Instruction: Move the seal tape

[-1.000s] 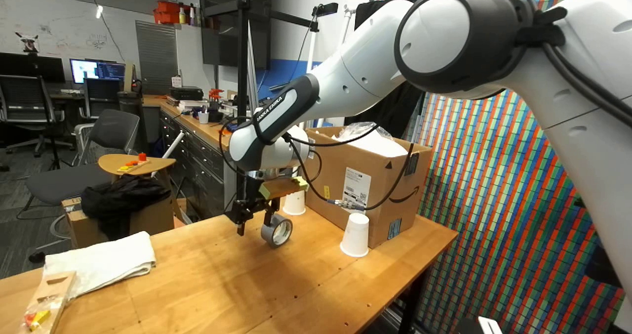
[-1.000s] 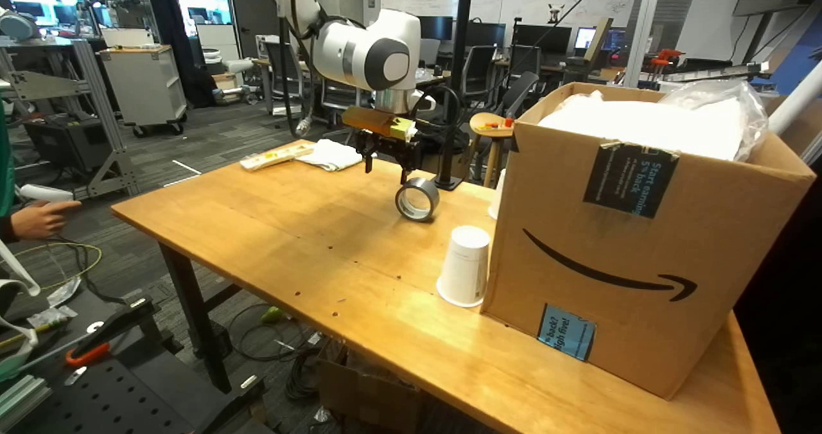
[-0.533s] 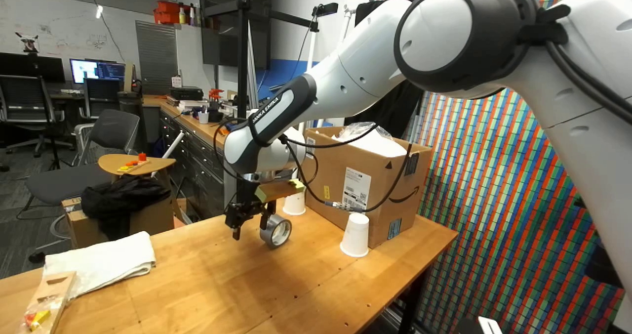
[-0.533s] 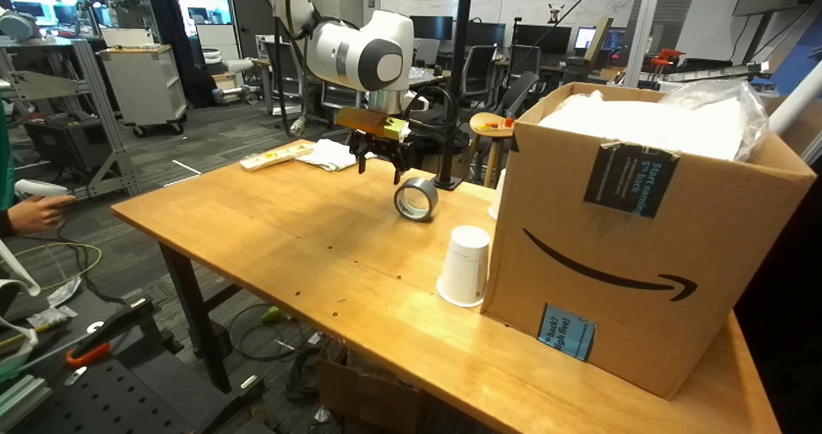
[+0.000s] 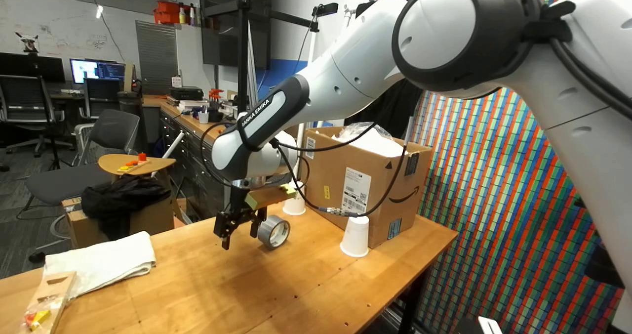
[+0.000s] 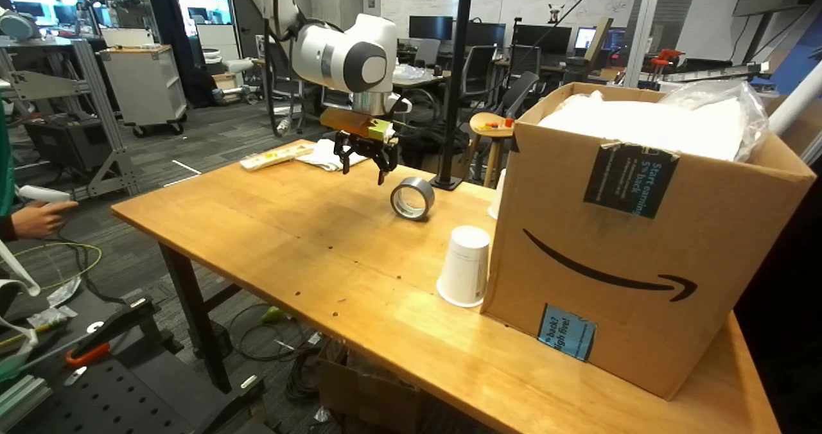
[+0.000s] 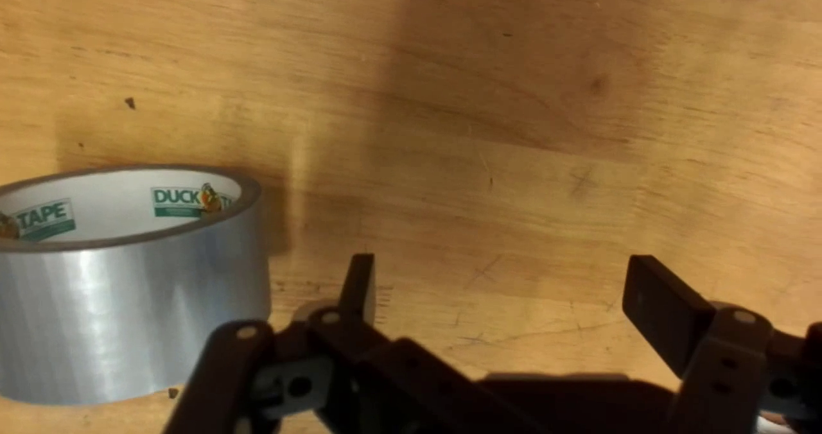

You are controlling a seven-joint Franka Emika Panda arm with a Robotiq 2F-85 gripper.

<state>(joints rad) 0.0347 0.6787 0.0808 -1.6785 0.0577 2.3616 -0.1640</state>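
The seal tape [image 5: 265, 233] is a silvery-grey roll standing on its curved side on the wooden table, with its hollow centre facing sideways. It also shows in an exterior view [image 6: 420, 183] and at the left of the wrist view [image 7: 135, 325], where its white inside has printed labels. My gripper [image 5: 240, 239] is open and empty, pointing down. In both exterior views it is above the table, to the left of the tape [image 6: 363, 175]. In the wrist view bare wood shows between the wide-apart fingers [image 7: 501, 273], and the tape lies outside the left finger.
A white cup [image 5: 354, 236] stands upside down by a large cardboard box [image 5: 375, 195]; another white cup [image 5: 295, 205] is farther back. A black pole [image 6: 452, 100] stands at the table's edge behind the tape. A white cloth [image 5: 103, 260] and wooden holder [image 5: 49, 297] lie at the left.
My open gripper has moved left in both exterior views, away from over the tape, and somewhat lower. The tape has shifted slightly left, still standing on its curved side.
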